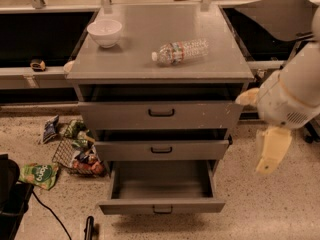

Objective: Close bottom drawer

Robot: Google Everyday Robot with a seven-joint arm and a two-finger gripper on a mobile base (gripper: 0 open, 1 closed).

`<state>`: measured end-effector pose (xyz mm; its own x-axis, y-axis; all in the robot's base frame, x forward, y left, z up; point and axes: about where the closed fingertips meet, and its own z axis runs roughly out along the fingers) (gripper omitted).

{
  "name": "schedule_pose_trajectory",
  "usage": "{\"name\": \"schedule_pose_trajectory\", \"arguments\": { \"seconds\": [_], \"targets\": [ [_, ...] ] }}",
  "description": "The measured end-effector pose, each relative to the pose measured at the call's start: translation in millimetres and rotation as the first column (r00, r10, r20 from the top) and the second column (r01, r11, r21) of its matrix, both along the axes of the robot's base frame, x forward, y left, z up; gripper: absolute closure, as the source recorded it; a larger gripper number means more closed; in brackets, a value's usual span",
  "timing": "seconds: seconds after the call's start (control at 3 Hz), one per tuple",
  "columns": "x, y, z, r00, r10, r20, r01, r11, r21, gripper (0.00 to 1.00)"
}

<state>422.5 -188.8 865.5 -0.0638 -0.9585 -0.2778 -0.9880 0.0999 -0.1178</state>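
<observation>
Camera view: the bottom drawer (161,204) is standing pulled well out at the foot of the grey cabinet (160,59), with its front and black handle (162,210) facing the camera. The gripper (272,153) is hanging off the cabinet's right side, level with the middle drawer (161,150) and touching nothing. It is fully open. The drawer front is lying lower and leftward of the gripper, its long axis running left-right. Closing is probably calling for a push straight back, across that axis.
</observation>
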Motion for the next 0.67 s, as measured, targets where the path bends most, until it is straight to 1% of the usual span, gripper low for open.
{"name": "schedule_pose_trajectory", "arguments": {
  "seconds": [0.33,0.67],
  "targets": [
    [-21,27,-80,0.9925,0.087,-0.086,-0.078,0.991,0.104,0.00],
    [-45,52,-152,0.9773,0.119,-0.175,-0.084,0.978,0.191,0.00]
  ]
}}
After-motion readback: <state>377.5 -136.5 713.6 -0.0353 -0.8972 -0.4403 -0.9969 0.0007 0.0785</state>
